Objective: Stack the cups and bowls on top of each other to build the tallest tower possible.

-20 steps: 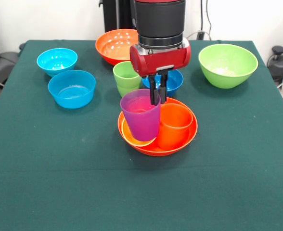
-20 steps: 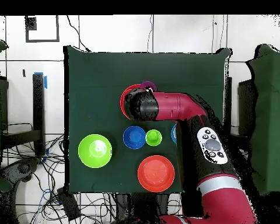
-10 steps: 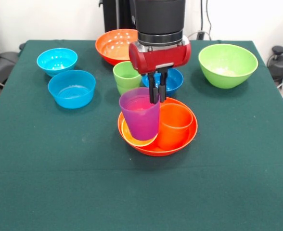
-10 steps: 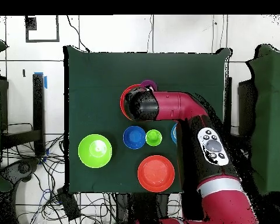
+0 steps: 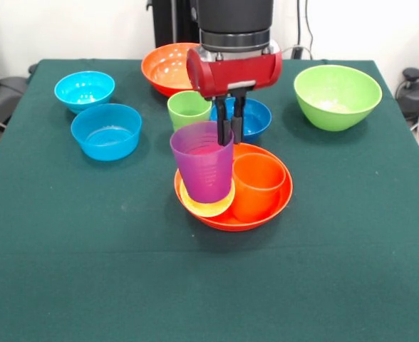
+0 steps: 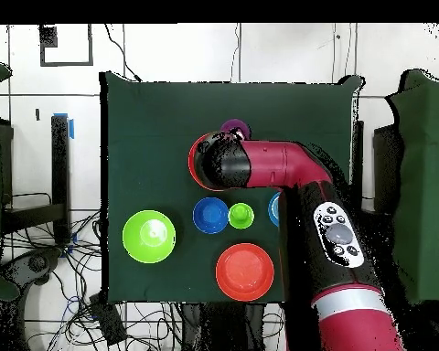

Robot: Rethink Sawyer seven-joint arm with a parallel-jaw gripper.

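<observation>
At desk centre: we see the gripper pinching the purple cup's rim.
Purple cup: above the yellow cup, over the orange bowl.
Orange cup: beside it, in that bowl.

Even, bright lighting is seen; soft shadows on the table, faint glare on the bowls.

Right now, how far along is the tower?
Barely started. Done: an orange plastic cup and a yellow cup sit side by side in the near large orange bowl. In hand: the gripper holds the purple plastic cup by its rim, above the yellow cup. Left: green cup, dark blue bowl, lime green bowl, two light blue bowls, far orange bowl.
</observation>
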